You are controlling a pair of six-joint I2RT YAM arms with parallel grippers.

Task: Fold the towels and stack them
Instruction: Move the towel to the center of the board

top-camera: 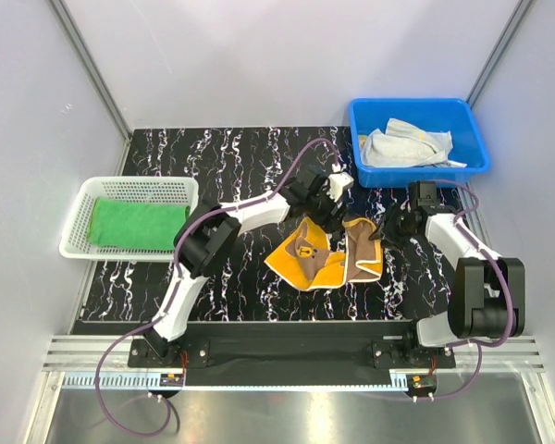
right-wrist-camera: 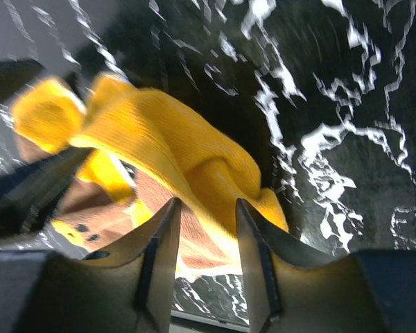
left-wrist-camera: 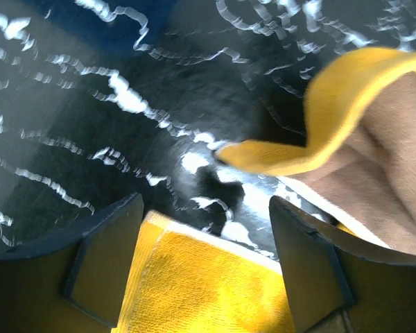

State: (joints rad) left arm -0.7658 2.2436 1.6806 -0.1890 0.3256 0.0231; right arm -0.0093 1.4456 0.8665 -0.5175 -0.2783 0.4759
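Observation:
An orange-yellow towel (top-camera: 316,259) with a brown bear lies crumpled in the middle of the table, its brown underside turned up at the right. My left gripper (top-camera: 331,211) is open at the towel's far edge; in the left wrist view a yellow corner (left-wrist-camera: 208,291) lies loosely between the wide jaws (left-wrist-camera: 204,208). At the towel's right edge my right gripper (top-camera: 388,229) is open, and a yellow fold (right-wrist-camera: 166,139) bulges just past its parted fingertips (right-wrist-camera: 206,205). A green towel (top-camera: 134,225) lies folded in the white basket. Pale towels (top-camera: 405,146) lie heaped in the blue bin.
The white basket (top-camera: 79,242) stands at the table's left edge. The blue bin (top-camera: 472,139) sits at the back right corner. The black marbled tabletop (top-camera: 231,157) shows between them, with grey walls on three sides.

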